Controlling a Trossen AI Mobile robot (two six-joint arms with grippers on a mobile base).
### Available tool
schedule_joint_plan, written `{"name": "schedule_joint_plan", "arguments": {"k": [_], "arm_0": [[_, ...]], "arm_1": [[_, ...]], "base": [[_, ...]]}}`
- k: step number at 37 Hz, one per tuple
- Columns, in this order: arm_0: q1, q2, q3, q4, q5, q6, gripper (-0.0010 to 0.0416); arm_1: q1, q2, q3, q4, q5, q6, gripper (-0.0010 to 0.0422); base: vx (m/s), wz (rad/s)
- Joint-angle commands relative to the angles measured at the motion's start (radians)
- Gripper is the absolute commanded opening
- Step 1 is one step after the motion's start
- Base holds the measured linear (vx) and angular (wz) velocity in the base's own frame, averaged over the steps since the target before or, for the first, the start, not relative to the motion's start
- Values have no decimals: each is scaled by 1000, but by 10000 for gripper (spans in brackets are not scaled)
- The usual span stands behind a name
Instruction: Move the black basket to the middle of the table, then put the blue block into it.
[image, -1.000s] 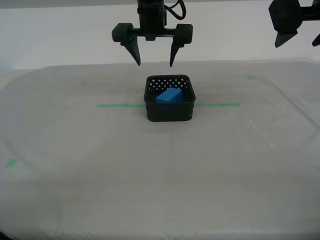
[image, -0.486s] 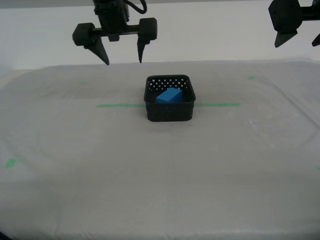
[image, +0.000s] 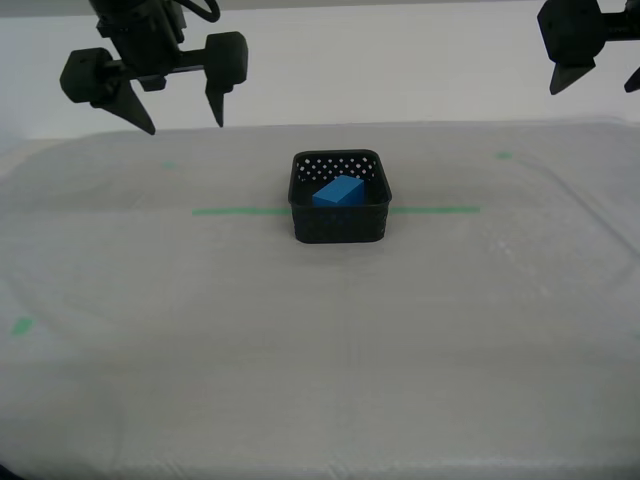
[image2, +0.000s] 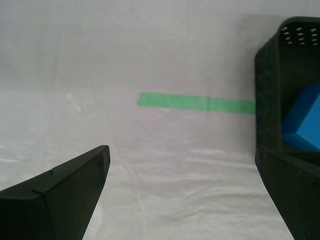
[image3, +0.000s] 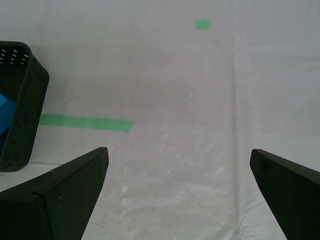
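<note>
No writing shows anywhere. The black basket sits mid-table on the green tape line, the blue block inside it, with bare cloth all round. My second gripper hangs spread and empty; my first gripper, partly cropped, likewise.

Background, as you see it in the exterior view: plain white wall behind the surface, no seams or fixtures showing; light soft and even, pale grey shading low on the wall; nothing else of the room visible to you.
</note>
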Motion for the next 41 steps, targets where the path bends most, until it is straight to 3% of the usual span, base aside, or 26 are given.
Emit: {"name": "schedule_joint_plan", "arguments": {"k": [1, 10, 20, 41], "arm_0": [[0, 0, 1, 2, 3, -1, 398], [0, 0, 1, 2, 3, -1, 398], [0, 0, 1, 3, 3, -1, 399], [0, 0, 1, 3, 3, -1, 399]], "arm_1": [[10, -40, -51, 47, -24, 48, 401], [21, -112, -151, 143, -74, 113, 401], [28, -132, -193, 164, -123, 116, 400], [29, -132, -193, 164, -128, 116, 400]], "base": [[0, 0], [0, 0], [0, 0], [0, 0]]}}
